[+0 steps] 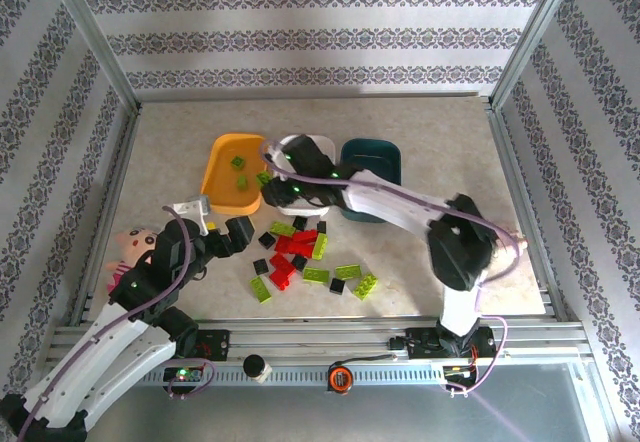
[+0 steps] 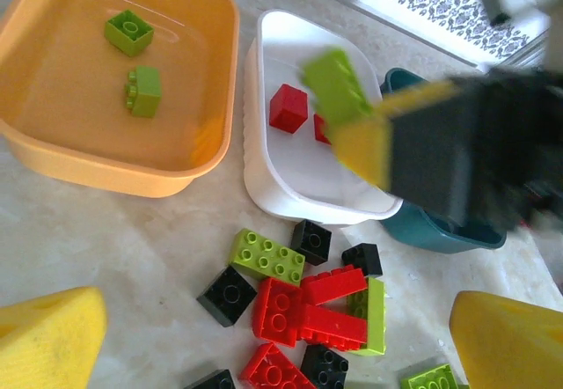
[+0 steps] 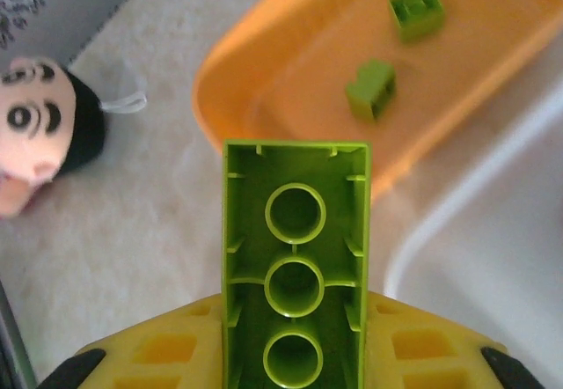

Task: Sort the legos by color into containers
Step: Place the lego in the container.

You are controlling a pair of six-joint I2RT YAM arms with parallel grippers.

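If the right end effector (image 1: pixel 272 188) lets go where it hangs now, its long lime green brick (image 3: pixel 295 283) could strike the rim of the orange-yellow tray (image 1: pixel 217 172). It could also tumble into the white tray (image 1: pixel 318 145) just to the right, which holds red bricks (image 2: pixel 288 107). The load appears to sit over the seam between those trays, not squarely over the orange-yellow one, where two small lime green bricks (image 2: pixel 143 90) lie. Only one end of the brick is pinched, so it may also pivot or slip. That end effector is clenched on the brick, jaws narrow. The left end effector (image 2: pixel 277 345) is released, jaws spread wide and holding nothing, left of the mixed pile of red, lime green and black bricks (image 1: pixel 300 252) on the table (image 1: pixel 440 132), nearer than the trays. The dark teal tray (image 1: pixel 375 157) stands rightmost.
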